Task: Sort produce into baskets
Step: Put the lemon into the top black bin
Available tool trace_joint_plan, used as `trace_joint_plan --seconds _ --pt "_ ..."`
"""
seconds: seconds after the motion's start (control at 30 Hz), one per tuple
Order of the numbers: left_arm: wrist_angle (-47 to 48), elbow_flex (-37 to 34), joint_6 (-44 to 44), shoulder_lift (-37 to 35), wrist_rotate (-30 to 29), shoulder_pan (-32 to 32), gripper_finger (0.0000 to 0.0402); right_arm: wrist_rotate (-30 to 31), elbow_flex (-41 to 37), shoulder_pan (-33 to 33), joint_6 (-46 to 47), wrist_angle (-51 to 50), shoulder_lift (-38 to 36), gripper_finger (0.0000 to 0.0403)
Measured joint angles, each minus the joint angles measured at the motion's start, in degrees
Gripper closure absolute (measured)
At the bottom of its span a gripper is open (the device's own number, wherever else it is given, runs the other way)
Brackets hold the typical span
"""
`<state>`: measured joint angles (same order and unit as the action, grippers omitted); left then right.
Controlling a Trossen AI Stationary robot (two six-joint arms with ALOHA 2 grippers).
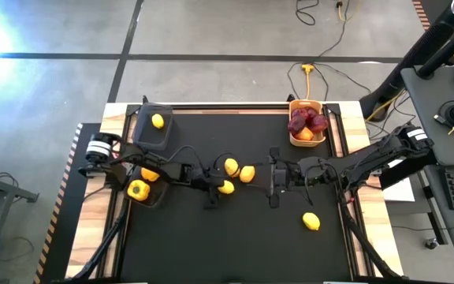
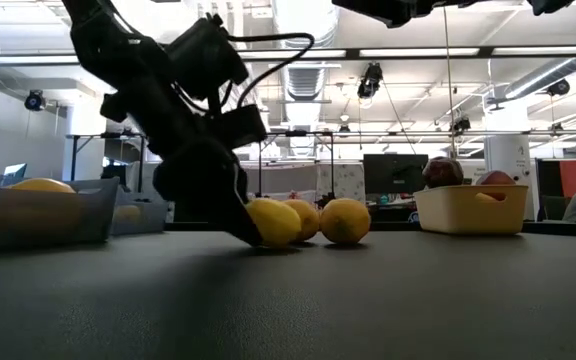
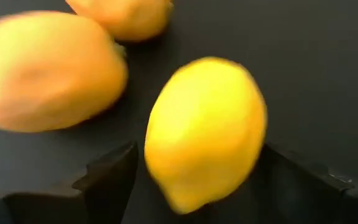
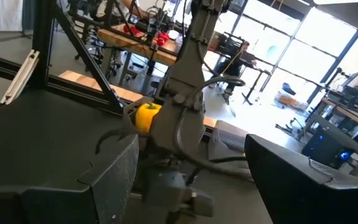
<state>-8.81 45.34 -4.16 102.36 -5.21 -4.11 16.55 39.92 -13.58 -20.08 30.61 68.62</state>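
Note:
Three yellow lemons lie together at mid-table: one (image 1: 231,166), one (image 1: 247,173) and the nearest one (image 1: 226,187). My left gripper (image 1: 217,190) is open and low at the table. Its fingers (image 3: 110,180) stand on either side of the nearest lemon (image 3: 204,130), and no touch shows. My right gripper (image 1: 273,185) is open and empty to the right of the lemons. The black basket (image 1: 152,130) at the far left holds a lemon (image 1: 158,121). The yellow basket (image 1: 307,140) at the far right holds reddish fruit (image 1: 306,121).
A fourth lemon (image 1: 311,222) lies alone at the near right. A dark bin (image 1: 158,196) under the left arm holds a yellow pepper (image 1: 138,189) and another yellow piece (image 1: 150,174). A rail frame runs along the table's left, right and far edges.

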Motion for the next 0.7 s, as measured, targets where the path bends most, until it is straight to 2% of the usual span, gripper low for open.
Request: trace_joint_plan --seconds 0.33,0.47,0.57,0.7 --pt "-12.5 0.0 -3.2 4.4 -0.3 -2.7 0.0129 0.1 0.0 0.0 0.1 0.0 0.0 0.0117" --pt "-12.6 -0.1 -5.6 4.7 -2.7 -3.0 0.0146 0.1 0.0 0.0 0.1 -0.1 0.0 0.0117" --pt "-12.5 -0.1 -5.8 3.7 -2.2 -3.3 0.0173 0.1 0.0 0.0 0.2 -0.2 0.0 0.0117" --pt "-6.7 -0.1 -5.6 0.8 -1.8 -3.5 0.0201 0.1 0.0 0.0 0.2 -0.3 0.0 0.0117"
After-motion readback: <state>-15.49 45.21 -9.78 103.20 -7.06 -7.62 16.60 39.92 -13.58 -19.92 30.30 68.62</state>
